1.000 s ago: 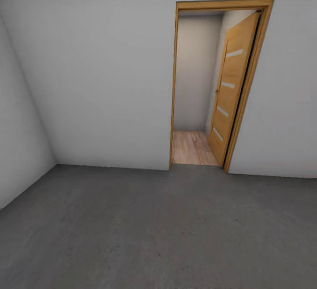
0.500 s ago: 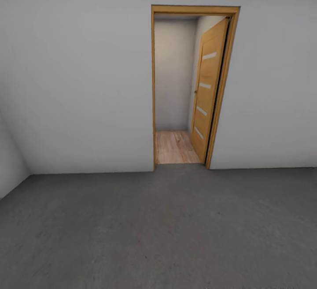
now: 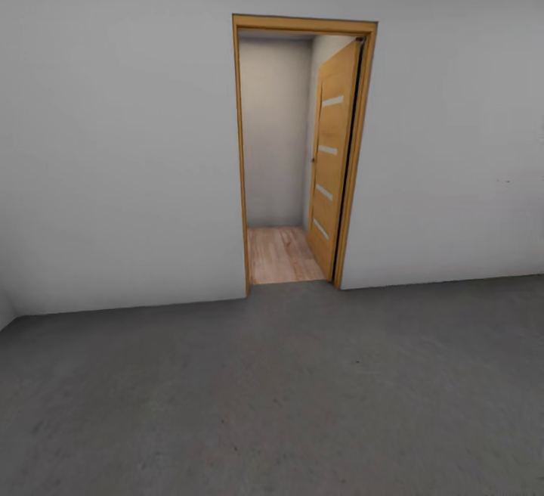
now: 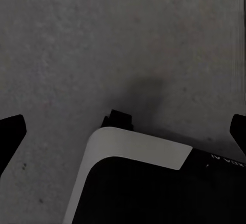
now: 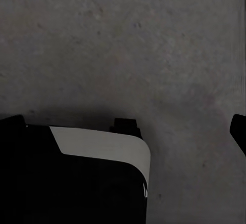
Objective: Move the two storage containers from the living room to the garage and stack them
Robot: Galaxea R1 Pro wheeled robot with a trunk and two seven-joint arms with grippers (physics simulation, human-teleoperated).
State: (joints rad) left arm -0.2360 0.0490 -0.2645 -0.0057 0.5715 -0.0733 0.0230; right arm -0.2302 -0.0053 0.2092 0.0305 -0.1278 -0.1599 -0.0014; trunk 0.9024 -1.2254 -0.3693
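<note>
Robot stands on the dull grey concrete floor point(image 3: 287, 390), facing the wood-framed doorway point(image 3: 302, 152) dead ahead; the containers presumably lie beyond it. Left hand point(image 4: 123, 131) and right hand point(image 5: 125, 126): fingers spread apart, empty.

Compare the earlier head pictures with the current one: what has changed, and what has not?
Only the camera moved: the view swung rightward, so the door frame slid from right of centre toward the middle and the left wall corner nearly left the picture. Nothing was grasped or released. The open wooden door, the wood flooring beyond and the concrete floor stayed as they were.
</note>
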